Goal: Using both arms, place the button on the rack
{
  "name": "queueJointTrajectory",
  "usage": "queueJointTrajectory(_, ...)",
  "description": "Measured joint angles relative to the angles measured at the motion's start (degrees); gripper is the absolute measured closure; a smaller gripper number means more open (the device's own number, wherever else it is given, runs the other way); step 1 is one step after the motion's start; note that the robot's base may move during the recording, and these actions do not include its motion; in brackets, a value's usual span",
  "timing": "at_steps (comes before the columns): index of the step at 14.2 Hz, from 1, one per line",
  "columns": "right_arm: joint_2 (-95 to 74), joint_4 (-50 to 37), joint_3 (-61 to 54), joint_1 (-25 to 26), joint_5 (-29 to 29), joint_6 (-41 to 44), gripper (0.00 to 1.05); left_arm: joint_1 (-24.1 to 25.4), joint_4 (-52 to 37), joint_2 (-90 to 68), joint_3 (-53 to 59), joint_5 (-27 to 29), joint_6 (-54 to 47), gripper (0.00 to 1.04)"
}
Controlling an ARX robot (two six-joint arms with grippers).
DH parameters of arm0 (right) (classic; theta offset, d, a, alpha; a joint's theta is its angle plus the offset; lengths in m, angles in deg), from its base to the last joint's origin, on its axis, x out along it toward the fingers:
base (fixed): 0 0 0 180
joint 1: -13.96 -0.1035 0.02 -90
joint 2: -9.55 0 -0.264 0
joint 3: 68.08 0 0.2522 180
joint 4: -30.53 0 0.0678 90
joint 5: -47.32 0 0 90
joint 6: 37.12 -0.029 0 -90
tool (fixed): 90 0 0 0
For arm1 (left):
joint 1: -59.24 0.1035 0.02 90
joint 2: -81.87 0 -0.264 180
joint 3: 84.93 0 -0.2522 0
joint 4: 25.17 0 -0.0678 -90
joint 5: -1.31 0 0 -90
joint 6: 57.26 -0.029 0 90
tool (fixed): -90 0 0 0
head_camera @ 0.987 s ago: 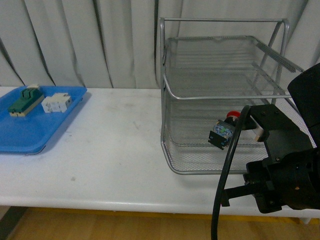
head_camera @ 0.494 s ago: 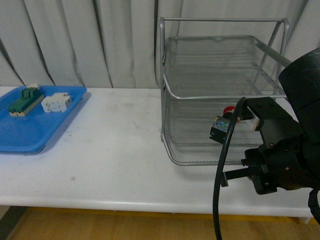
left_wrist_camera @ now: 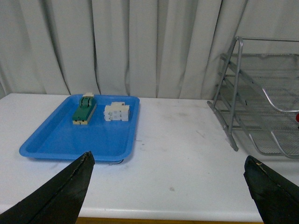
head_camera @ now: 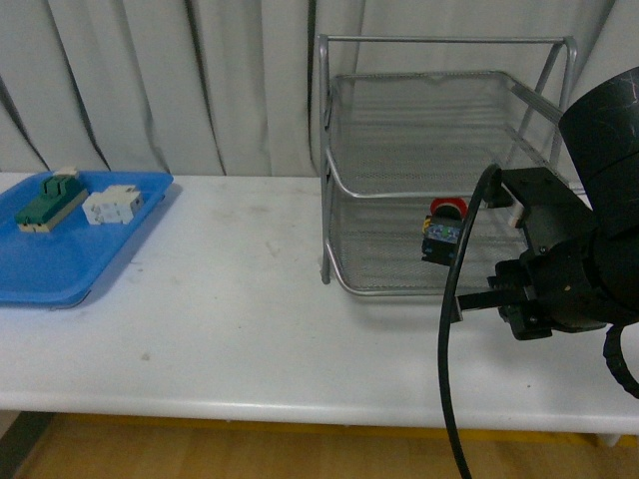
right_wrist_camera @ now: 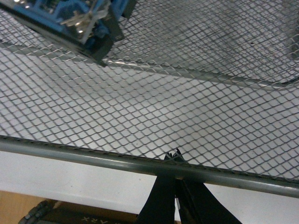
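Observation:
The button point(head_camera: 442, 232), red cap on a black and bluish body, lies tilted on the bottom mesh tray of the silver wire rack point(head_camera: 325, 160) at the right of the white table. In the right wrist view its blue body point(right_wrist_camera: 79, 23) lies on the mesh, and my right gripper point(right_wrist_camera: 175, 156) is shut, its tips touching the tray's front rim bar point(right_wrist_camera: 93, 156) from outside. In the front view the right gripper point(head_camera: 462, 302) is at the tray's front edge. My left gripper point(left_wrist_camera: 168, 158) is open and empty above the table, left of the rack point(left_wrist_camera: 236, 93).
A flat blue tray point(head_camera: 60, 264) at the table's left end holds a green-topped switch block point(head_camera: 50, 200) and a white terminal block point(head_camera: 112, 205). It also shows in the left wrist view point(left_wrist_camera: 60, 135). Grey curtains hang behind. The table's front edge is close below.
The bottom tray has slid back into the rack with the button on it. My right gripper has moved inward with the tray's front rim.

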Motion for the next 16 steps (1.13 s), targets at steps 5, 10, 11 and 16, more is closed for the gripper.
queueJointTrajectory(5,-2.3,0.6,5.0,1.9,-0.8,1.6,1.03,0.0,0.0,0.0,0.0,0.0,0.0,0.07)
queueJointTrajectory(10,-5.9,2.5,11.6,4.1,-2.3,2.8,1.03,0.0,0.0,0.0,0.0,0.0,0.0,0.07)
queueJointTrajectory(11,-5.9,2.4,11.6,4.1,-2.4,2.8,1.03,0.0,0.0,0.0,0.0,0.0,0.0,0.07)
queueJointTrajectory(16,-4.7,1.9,8.9,4.1,-1.8,3.0,1.03,0.0,0.0,0.0,0.0,0.0,0.0,0.07)
